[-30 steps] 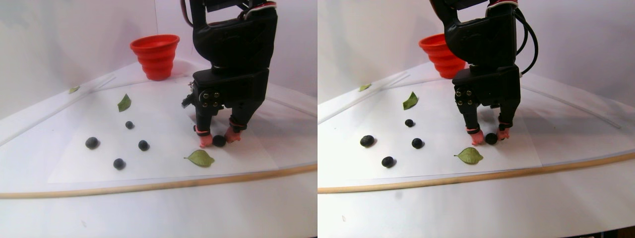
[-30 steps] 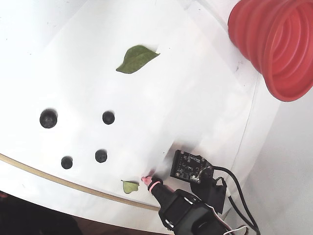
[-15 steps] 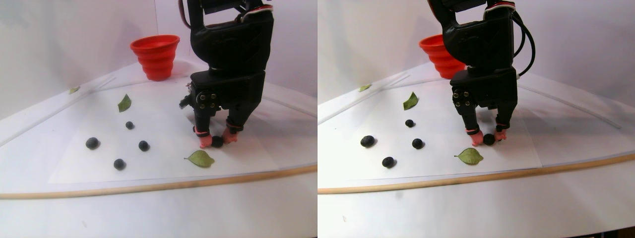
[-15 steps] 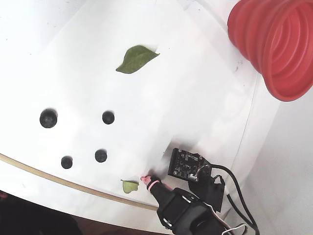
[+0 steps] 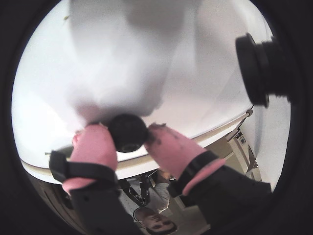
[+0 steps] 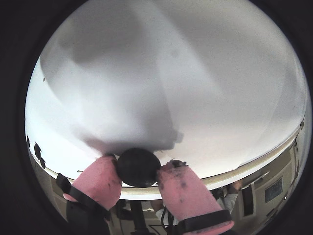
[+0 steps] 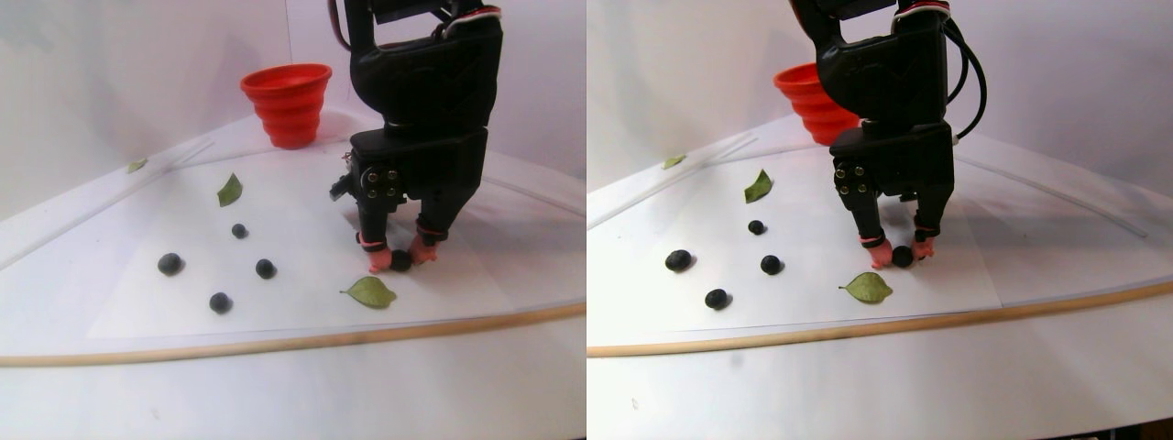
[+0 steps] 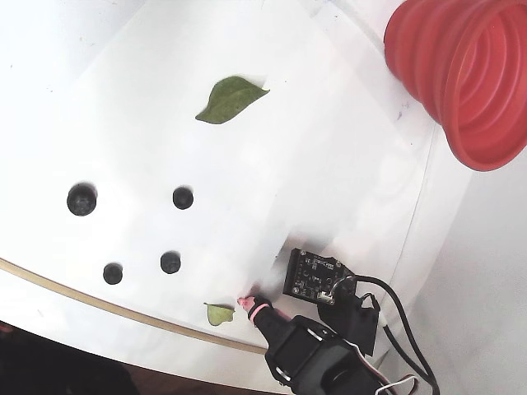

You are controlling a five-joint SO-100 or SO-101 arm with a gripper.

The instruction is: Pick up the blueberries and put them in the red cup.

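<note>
- Fingers (image 5: 128, 139), pink-tipped, clamped on one blueberry (image 5: 127, 132) low at the table (image 7: 513, 275); both wrist views show the berry pinched between the tips.
- Four other blueberries (image 7: 265, 269) lie loose nearby; a leaf (image 7: 370, 292) sits just beside the grasp.
- Red cup (image 7: 289, 104) stands well apart, behind.
- Advice: keep squeeze gentle, lift straight, clear the leaf, release over the rim.

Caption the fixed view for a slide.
Tool down beside a green leaf; four blueberries loose on white table, red cup at top right.
</note>
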